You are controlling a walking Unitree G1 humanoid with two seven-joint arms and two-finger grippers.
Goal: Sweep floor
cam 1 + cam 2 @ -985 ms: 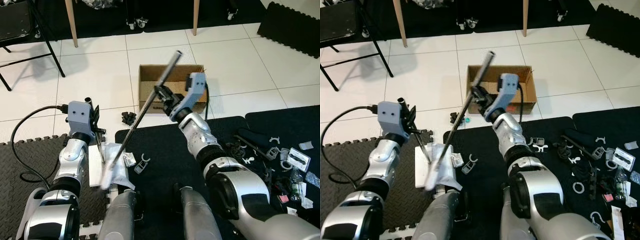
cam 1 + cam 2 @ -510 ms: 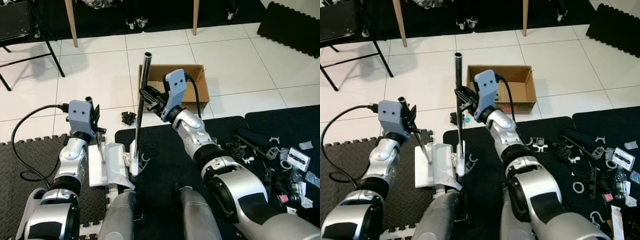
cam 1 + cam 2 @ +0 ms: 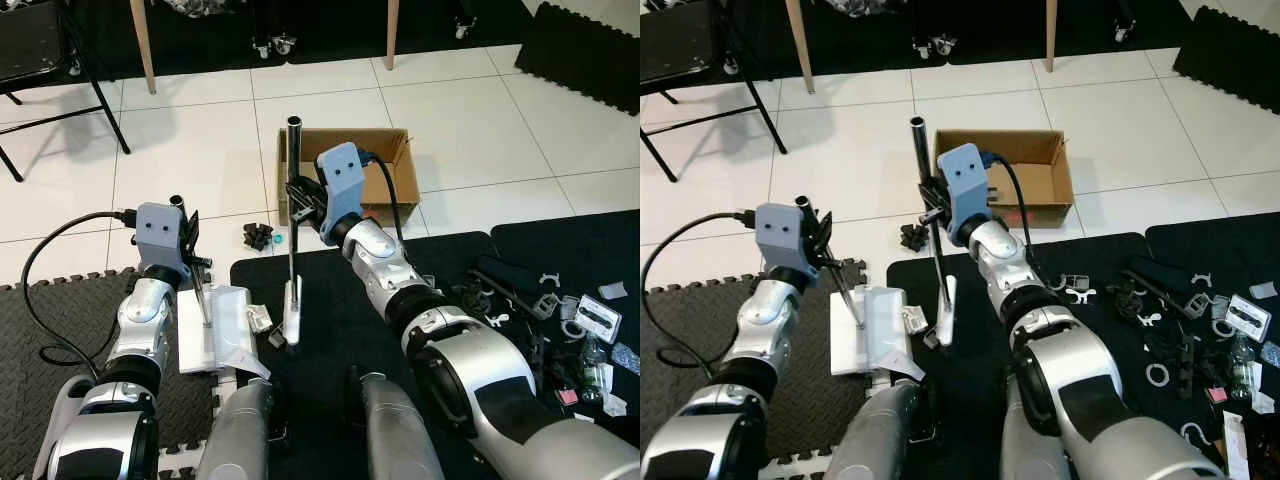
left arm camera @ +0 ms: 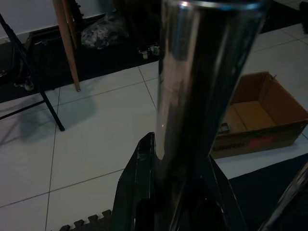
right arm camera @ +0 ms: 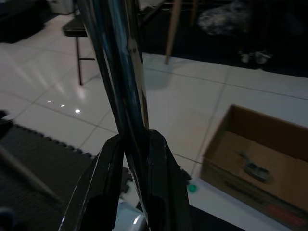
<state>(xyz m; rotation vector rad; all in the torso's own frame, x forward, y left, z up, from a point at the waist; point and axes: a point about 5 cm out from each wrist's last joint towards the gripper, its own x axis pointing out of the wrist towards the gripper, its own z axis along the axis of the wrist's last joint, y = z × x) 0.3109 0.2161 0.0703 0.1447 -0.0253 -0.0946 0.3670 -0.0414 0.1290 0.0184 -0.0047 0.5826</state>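
- Since 1 s ago the broom (image 3: 292,235) has been swung from a steep slant to near upright; its white head (image 3: 291,312) has been carried off the dustpan and across to the black mat (image 3: 330,300), near that mat's left edge.
- R gripper (image 3: 303,197): fingers clamped round the broom's metal pole, upper part, top end of pole left sticking up above the grip.
- L gripper (image 3: 193,262): closed on the thin handle of the white dustpan (image 3: 212,327), which is laid flat at the seam betw. grey foam mat (image 3: 50,320) and black mat.
- Key relation: broom head is set just to the right of the dustpan, small white clip (image 3: 258,318) lying between them; pole's long axis approx. vertical. Next stroke is judged to run leftward, toward the pan; R arm does the sweep, L arm only steadies.
- Count: 1 broom, 1 dustpan, 1 cardboard box (image 3: 345,175) on the tiles past the black mat's far edge, 1 dark bit (image 3: 258,236) by the box's left corner; many small parts scattered on black mat at right, too many to count.
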